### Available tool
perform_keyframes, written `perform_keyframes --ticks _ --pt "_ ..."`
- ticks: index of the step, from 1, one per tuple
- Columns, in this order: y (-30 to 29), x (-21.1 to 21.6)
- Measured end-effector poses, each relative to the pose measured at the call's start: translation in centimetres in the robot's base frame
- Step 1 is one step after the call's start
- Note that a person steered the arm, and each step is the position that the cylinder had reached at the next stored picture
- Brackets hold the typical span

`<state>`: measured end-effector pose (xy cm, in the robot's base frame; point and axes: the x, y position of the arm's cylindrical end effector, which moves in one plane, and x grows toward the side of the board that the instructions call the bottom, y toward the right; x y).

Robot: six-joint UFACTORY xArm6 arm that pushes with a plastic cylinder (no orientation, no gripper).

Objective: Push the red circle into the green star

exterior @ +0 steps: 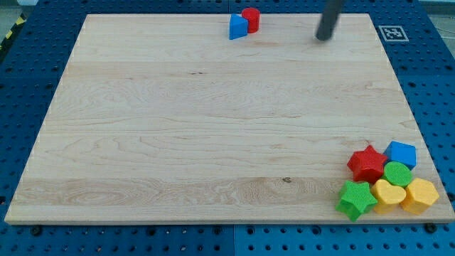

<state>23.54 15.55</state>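
Straight dark rod entered from view's top, right of centre, leaning slightly. My tip (324, 37) rested low at rod's lower end, near view's top edge.

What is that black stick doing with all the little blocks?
That stick is a robot arm's pushing rod. My tip sits near the view's top, to the right of the red circle, not touching it. The red circle rests against a blue block. The job is to slide the red circle to the green star, far off in the bottom right corner, clustered with other blocks. That push has not started.
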Motion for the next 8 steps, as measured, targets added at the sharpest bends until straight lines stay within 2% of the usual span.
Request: perform_keyframes --ticks 1,4,6,8 --pt "-5.7 -4.3" --pt "-14.9 -4.3" --pt "-14.2 -3.8" --pt "-13.6 0.7"
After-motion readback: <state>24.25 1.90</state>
